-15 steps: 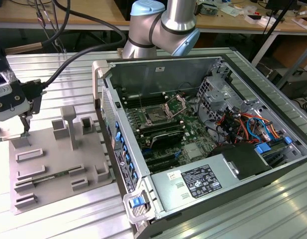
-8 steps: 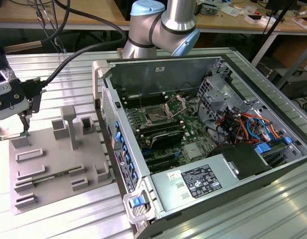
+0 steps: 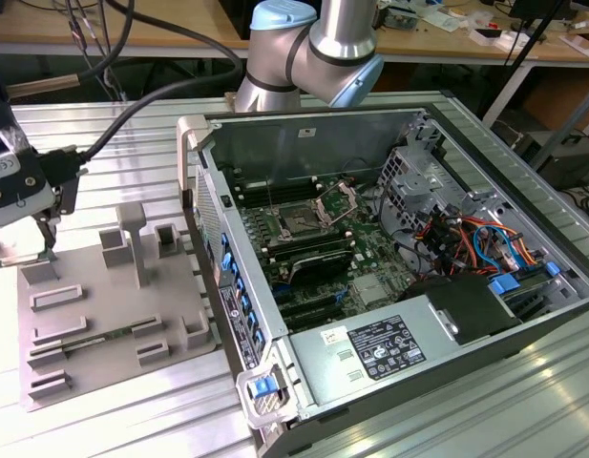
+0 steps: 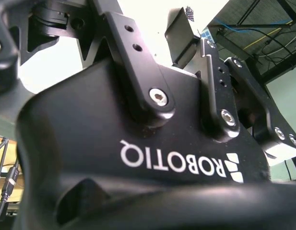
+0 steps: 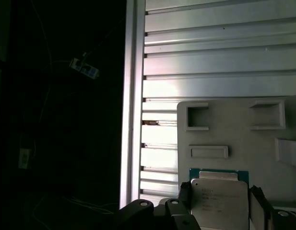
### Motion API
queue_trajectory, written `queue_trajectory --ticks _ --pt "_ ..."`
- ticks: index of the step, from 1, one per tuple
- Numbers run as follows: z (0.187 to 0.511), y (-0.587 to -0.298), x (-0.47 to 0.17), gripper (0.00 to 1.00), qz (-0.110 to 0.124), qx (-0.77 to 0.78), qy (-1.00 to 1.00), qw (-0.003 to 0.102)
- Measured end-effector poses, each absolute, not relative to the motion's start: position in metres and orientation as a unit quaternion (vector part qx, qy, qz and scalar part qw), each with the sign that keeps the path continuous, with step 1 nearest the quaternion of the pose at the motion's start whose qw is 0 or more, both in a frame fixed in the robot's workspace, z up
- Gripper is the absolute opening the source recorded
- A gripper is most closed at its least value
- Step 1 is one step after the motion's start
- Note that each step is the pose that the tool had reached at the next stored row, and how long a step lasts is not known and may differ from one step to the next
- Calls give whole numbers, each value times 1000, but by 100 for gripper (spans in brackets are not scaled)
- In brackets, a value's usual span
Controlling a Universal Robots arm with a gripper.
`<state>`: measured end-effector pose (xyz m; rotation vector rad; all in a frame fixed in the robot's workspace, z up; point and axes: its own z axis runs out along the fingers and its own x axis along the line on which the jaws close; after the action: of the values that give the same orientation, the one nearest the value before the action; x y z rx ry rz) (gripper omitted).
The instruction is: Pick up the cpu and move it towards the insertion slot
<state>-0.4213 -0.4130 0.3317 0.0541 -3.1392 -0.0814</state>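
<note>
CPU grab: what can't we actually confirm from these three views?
cpu, first wrist view: lower edge cut off by the frame; whether it is lifted or resting on the grey tray is unclear.
Exterior view: the pincer covers the tray corner beneath it.
Second wrist view: the pincer's black body blocks what lies behind it.
insertion slot, exterior view: too small to tell whether it is empty.

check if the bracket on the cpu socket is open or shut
Open: in the exterior view the hinged bracket stands raised off the dark insertion slot, tilted up beside it.
</note>
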Motion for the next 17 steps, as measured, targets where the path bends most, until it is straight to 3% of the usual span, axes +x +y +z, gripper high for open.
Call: queue_trajectory --ticks 17 --pt "339 -413 -421 55 -26 17 -1000 0"
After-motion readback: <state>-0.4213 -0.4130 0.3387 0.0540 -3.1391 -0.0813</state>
